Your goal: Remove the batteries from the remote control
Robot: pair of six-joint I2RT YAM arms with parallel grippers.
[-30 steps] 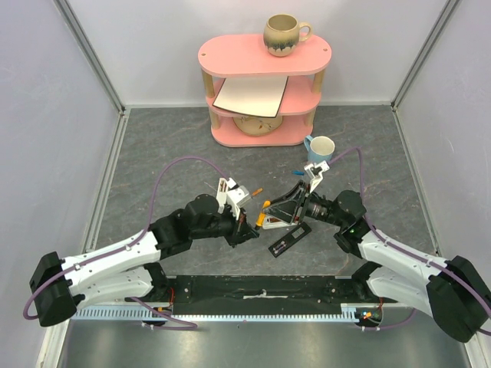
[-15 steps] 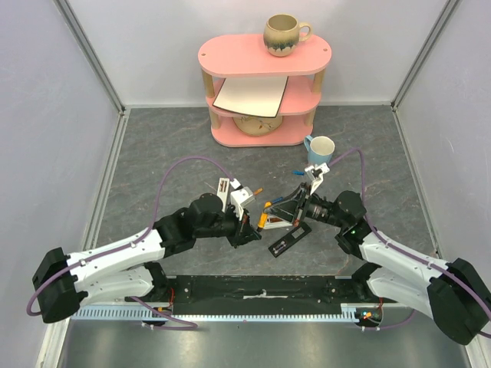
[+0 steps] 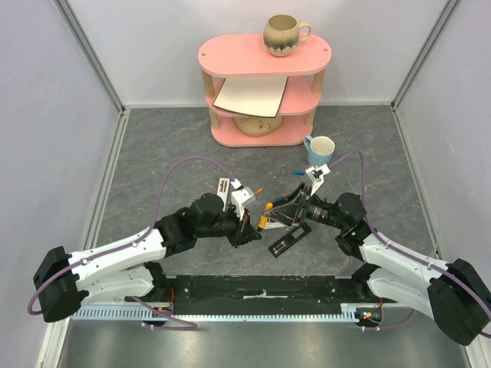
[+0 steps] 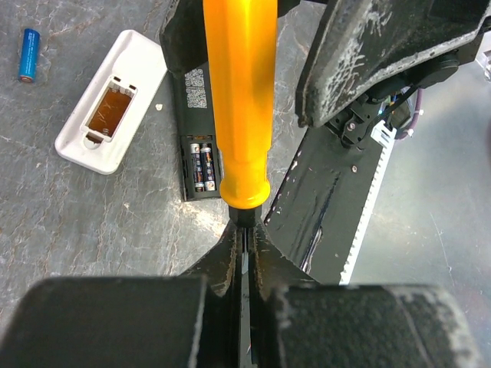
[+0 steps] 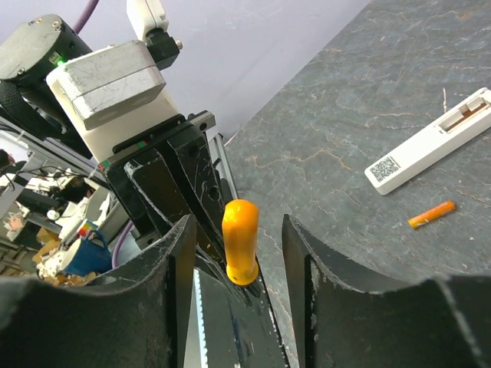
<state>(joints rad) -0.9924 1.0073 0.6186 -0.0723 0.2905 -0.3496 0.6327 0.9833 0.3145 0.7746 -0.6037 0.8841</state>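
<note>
Two batteries are sitting in the black remote; one blue battery and one orange battery are lying beside the white remote. Left gripper is clamping one screwdriver; right gripper is gaping wide around its handle.

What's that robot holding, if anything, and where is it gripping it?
The left gripper holds an orange-handled screwdriver, pinched by the dark shaft just below the handle. The right gripper is open around the handle's end, not gripping it.

Setting: robot lab test cell. Evidence: plain panel walls on aluminium framing; grey desk; two bolted arms; pink shelf, mug.
</note>
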